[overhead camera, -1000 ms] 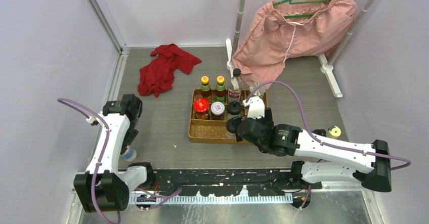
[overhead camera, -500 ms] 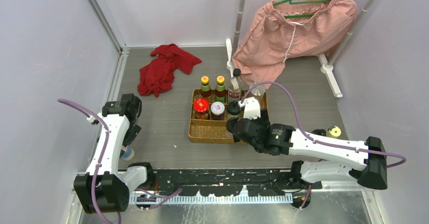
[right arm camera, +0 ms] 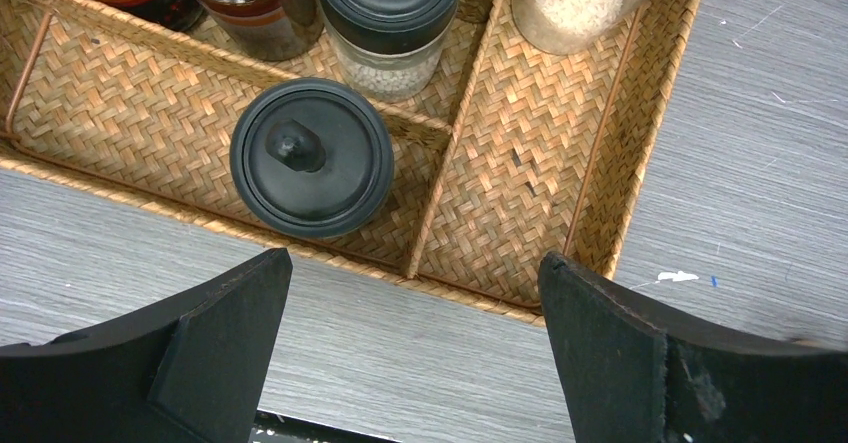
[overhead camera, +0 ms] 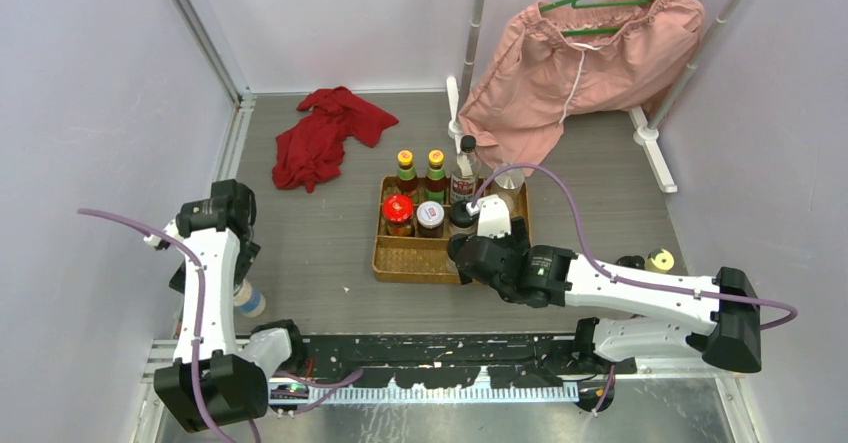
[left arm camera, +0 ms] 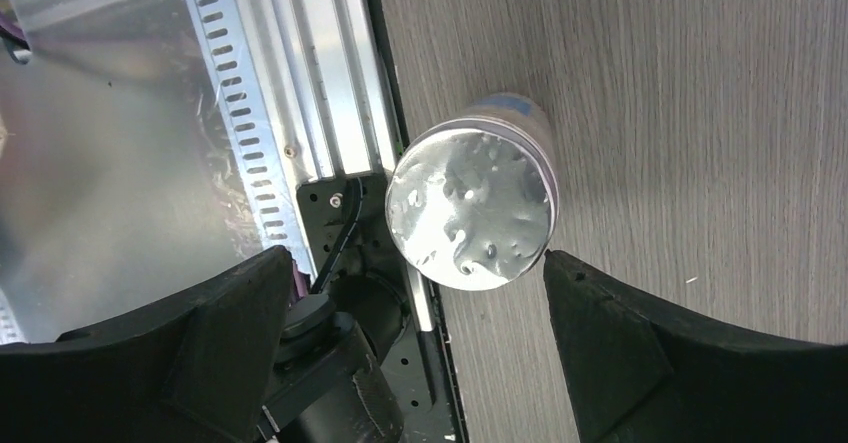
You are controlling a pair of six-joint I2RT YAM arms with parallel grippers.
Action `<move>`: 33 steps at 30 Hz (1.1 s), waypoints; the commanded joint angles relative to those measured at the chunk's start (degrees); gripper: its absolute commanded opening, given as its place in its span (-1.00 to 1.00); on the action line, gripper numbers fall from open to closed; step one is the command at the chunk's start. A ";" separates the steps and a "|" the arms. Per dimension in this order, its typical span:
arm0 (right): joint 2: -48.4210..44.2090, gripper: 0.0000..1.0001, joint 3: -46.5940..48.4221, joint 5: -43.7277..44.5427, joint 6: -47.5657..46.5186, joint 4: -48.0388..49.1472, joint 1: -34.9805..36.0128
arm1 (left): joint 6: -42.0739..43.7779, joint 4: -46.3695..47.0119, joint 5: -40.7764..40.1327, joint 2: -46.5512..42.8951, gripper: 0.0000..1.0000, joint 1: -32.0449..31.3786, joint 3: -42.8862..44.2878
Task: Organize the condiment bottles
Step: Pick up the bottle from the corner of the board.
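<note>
**Left gripper** (left arm camera: 416, 261): the jaws are spread wide and nothing is held. It hangs directly above the silver-lidded shaker (left arm camera: 470, 208), whose lid lies between the two fingers in the wrist view. No contact can be confirmed. The shaker stands upright on the table (left arm camera: 700, 83) at its near-left edge, beside the mounting rail and well apart from the wicker tray (overhead camera: 400, 263). Being upright, it is judged open to a grasp from above.

**Right gripper** (right arm camera: 415, 263): the jaws are fully parted and empty. It is poised over the tray's front row, where a black-lidded jar (right arm camera: 312, 156) sits in the compartment nearest the front wall. The compartment to that jar's right holds a clear jar of white grains at its far end.

**Tray contents:** the two yellow-capped sauces (overhead camera: 420, 171) and the taller clear bottle (overhead camera: 465, 168) are ranged along the back. A red-lidded jar (overhead camera: 398, 211) and a white-lidded jar (overhead camera: 430, 215) stand just in front of them. The dividers are judged to keep these jars upright and in rows.

**Outstanding:** the silver-lidded shaker and a yellow-lidded jar (overhead camera: 658, 260) near the right arm are not yet in the tray.
</note>
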 commanded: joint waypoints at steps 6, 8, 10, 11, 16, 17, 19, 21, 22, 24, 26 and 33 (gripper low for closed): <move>-0.92 0.99 -0.57 0.60 -0.14 0.45 0.11 | 5.46 4.22 4.45 -0.82 0.93 4.46 -1.41; -0.92 0.99 -0.66 0.56 -0.12 0.57 0.15 | 6.60 5.39 5.24 -0.90 0.94 5.75 -1.97; -0.87 0.99 -0.82 0.40 -0.06 0.55 0.15 | 8.03 6.22 5.96 -1.19 0.95 7.02 -1.79; -0.89 0.99 -0.96 0.46 -0.05 0.61 0.09 | 8.73 6.78 6.16 -1.39 0.95 7.64 -1.68; -1.19 0.99 -2.09 0.33 0.21 0.80 0.10 | 12.30 9.32 8.49 -1.19 0.96 11.55 -1.72; -1.31 0.99 -2.31 0.30 0.26 0.73 0.09 | 12.79 9.81 9.01 -1.11 0.96 12.19 -1.84; -1.59 0.99 -2.86 0.42 0.42 0.85 0.14 | 13.80 11.09 10.38 -0.88 0.96 12.94 -2.40; -1.85 0.99 -3.19 0.38 0.56 0.90 0.14 | 14.64 11.56 11.45 -0.29 0.94 13.81 -2.28; -1.92 0.99 -3.42 0.44 0.64 0.89 0.13 | 14.79 11.61 11.49 -0.18 0.94 13.82 -2.14; -2.04 0.99 -3.64 0.44 0.65 0.98 0.01 | 15.57 12.72 11.84 -0.41 0.93 14.11 -2.34; -1.94 0.99 -3.78 0.39 0.62 1.13 0.05 | 16.08 13.41 12.18 -0.55 0.93 14.56 -2.50; -1.51 0.99 -3.99 0.28 0.65 1.68 0.00 | 17.90 14.37 12.44 -0.18 0.91 15.81 -1.97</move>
